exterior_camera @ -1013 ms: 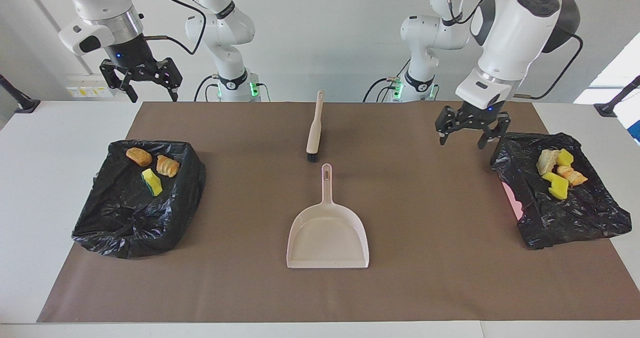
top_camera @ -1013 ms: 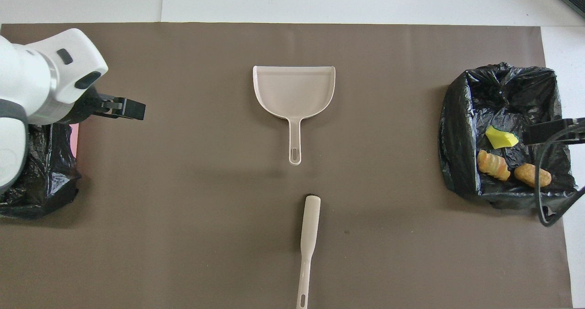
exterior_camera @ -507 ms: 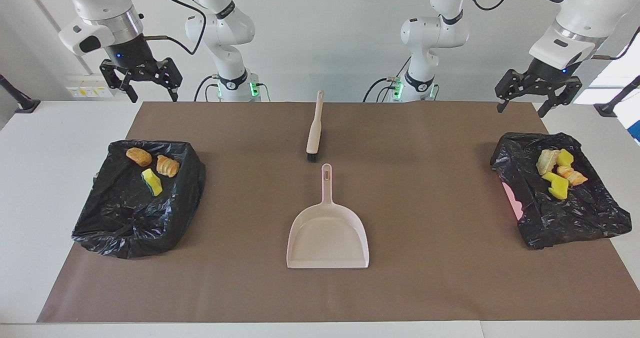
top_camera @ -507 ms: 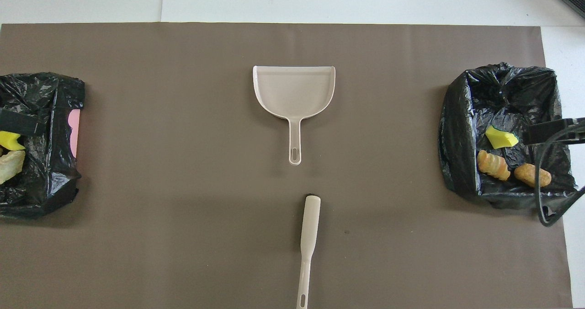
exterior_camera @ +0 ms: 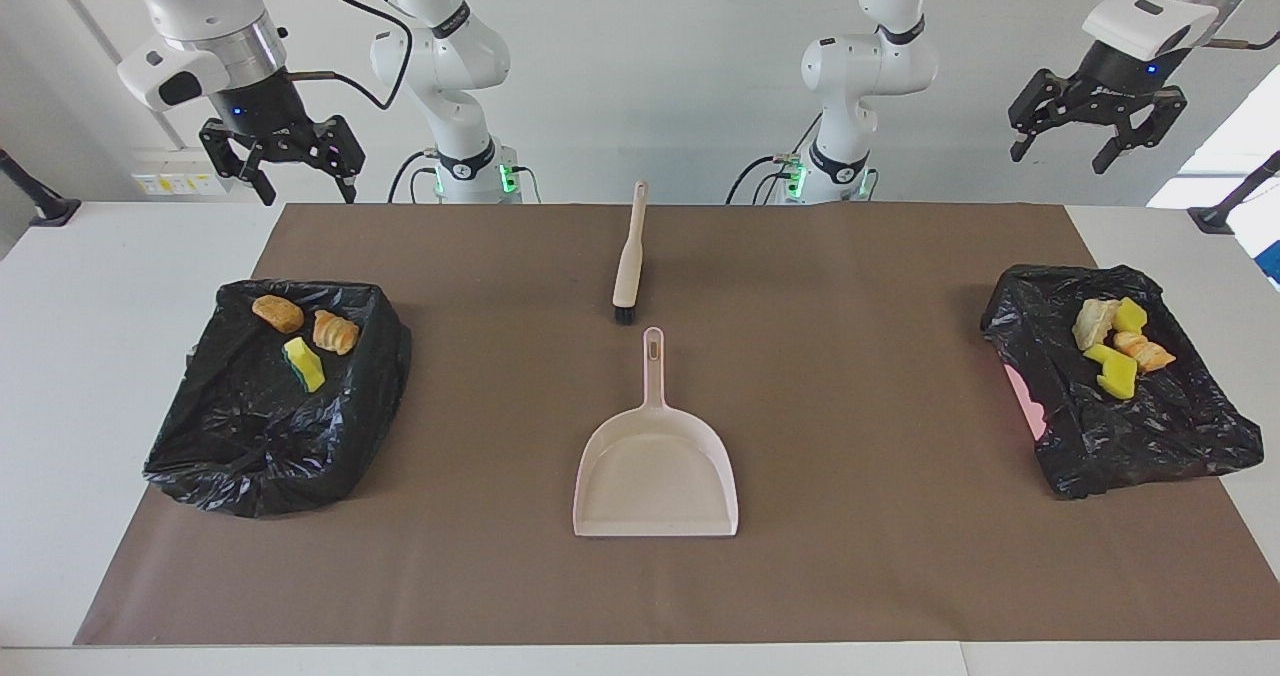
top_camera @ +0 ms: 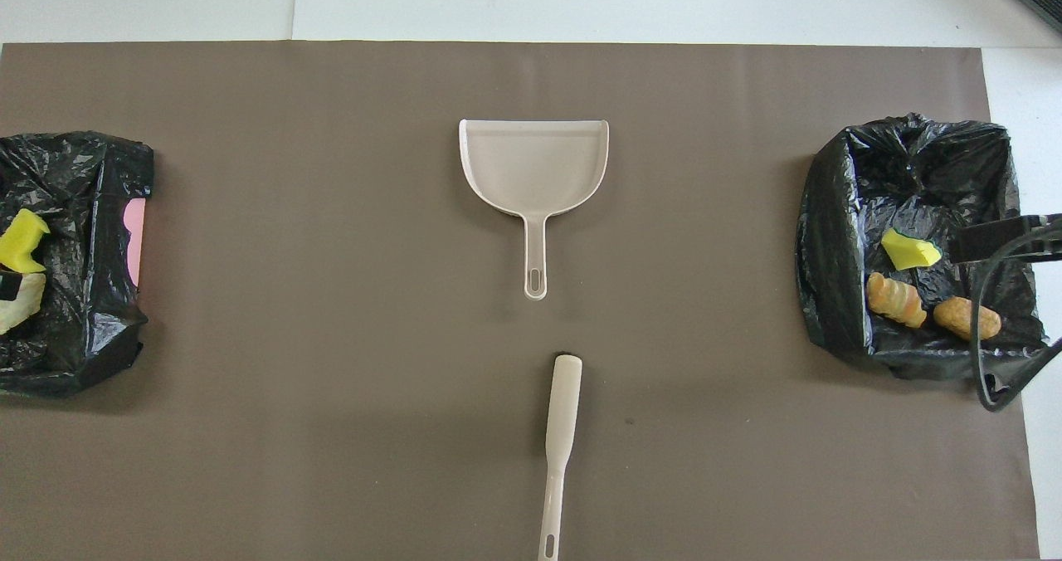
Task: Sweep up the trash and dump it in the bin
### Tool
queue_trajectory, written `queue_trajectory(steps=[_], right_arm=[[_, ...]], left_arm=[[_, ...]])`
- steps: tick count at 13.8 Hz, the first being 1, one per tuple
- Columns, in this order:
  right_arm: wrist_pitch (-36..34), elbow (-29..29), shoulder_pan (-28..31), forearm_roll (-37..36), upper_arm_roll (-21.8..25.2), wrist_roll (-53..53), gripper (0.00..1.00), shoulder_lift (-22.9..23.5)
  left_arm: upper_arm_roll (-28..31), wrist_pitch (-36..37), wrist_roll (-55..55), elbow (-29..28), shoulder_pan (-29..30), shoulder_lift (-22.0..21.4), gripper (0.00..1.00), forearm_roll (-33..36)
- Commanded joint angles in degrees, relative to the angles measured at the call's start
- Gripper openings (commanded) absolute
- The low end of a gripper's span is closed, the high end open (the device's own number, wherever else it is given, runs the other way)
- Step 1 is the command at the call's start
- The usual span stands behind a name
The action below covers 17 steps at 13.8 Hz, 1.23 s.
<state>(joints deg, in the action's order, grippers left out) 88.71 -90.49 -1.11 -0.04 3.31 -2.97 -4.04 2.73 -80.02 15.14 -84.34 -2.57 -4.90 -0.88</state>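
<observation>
Facing view: table (exterior_camera: pixel 120 256) holds two black-lined bins (exterior_camera: pixel 270 396) (exterior_camera: pixel 1130 386), one at each arm's end, with all the trash (exterior_camera: pixel 305 341) (exterior_camera: pixel 1115 341) inside. Dustpan (exterior_camera: pixel 655 476) and brush (exterior_camera: pixel 630 256) lie mid-table. Left claw (exterior_camera: pixel 1097 128) and right claw (exterior_camera: pixel 280 161) hang high, both wide and empty. Risk for you: a low pass snags a liner and spills trash.

Yellow and tan trash (exterior_camera: pixel 1112 346) in black bags (exterior_camera: pixel 250 426) (brown mat (exterior_camera: pixel 850 436))

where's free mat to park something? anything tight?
Bare mat lies between the dustpan and each bin, and along the edge farthest from the robots. It is tight only between the brush and the dustpan handle. Both grippers hang open, high.
</observation>
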Motion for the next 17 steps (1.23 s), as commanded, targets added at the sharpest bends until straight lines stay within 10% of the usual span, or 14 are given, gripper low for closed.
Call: queue_trajectory(steps=[1, 17], right_arm=[[0.32, -1.71, 0.32, -1.01, -0.33, -1.42, 1.00, -1.50], [0.32, -2.15, 0.23, -1.01, -0.33, -1.42, 1.00, -1.76]], left_arm=[[-0.62, -0.14, -3.26, -1.17, 0.20, -0.37, 1.00, -0.44], [-2.55, 0.83, -7.67, -1.70, 0.73, -0.90, 1.00, -0.09]])
